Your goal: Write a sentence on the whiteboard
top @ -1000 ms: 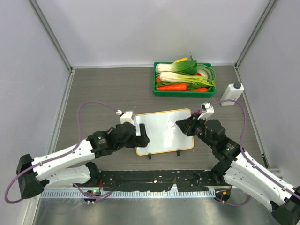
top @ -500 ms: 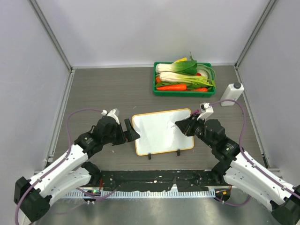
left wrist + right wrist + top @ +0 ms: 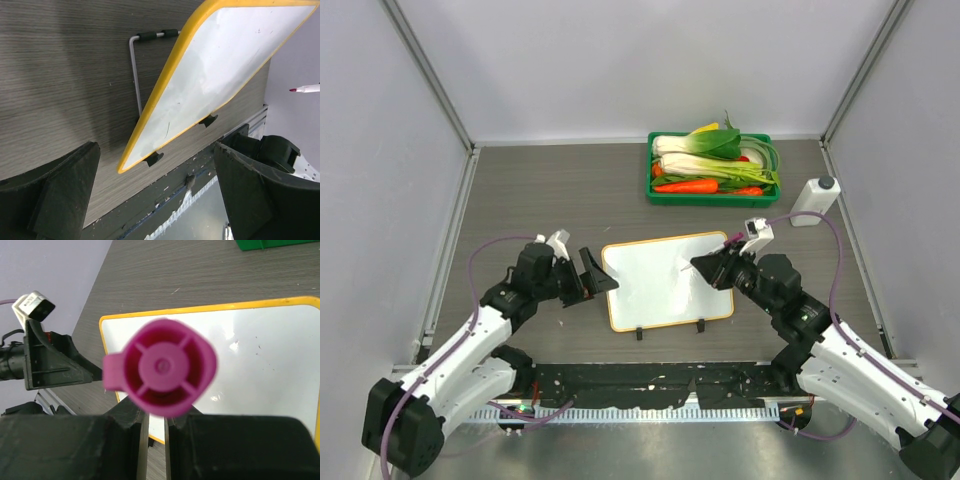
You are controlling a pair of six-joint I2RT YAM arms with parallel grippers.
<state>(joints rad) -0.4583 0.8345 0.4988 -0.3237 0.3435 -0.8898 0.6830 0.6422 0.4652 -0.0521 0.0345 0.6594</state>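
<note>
The whiteboard lies at the table's middle, orange-rimmed, on two black clip feet. Its face is bare apart from faint specks; no pink sentence shows on it. My left gripper is open and empty just left of the board's left edge, not touching it. In the left wrist view the board lies ahead of the spread jaws. My right gripper is shut on a pink marker, tip held over the board's right half. The board lies beneath it in the right wrist view.
A green tray of vegetables stands at the back, right of centre. A white bottle stands to its right. A bent wire stand lies under the board. Grey walls close in the table on three sides.
My left gripper has come off the board's left edge and drawn back to the left with its jaws open. The right gripper with the marker has barely moved.
</note>
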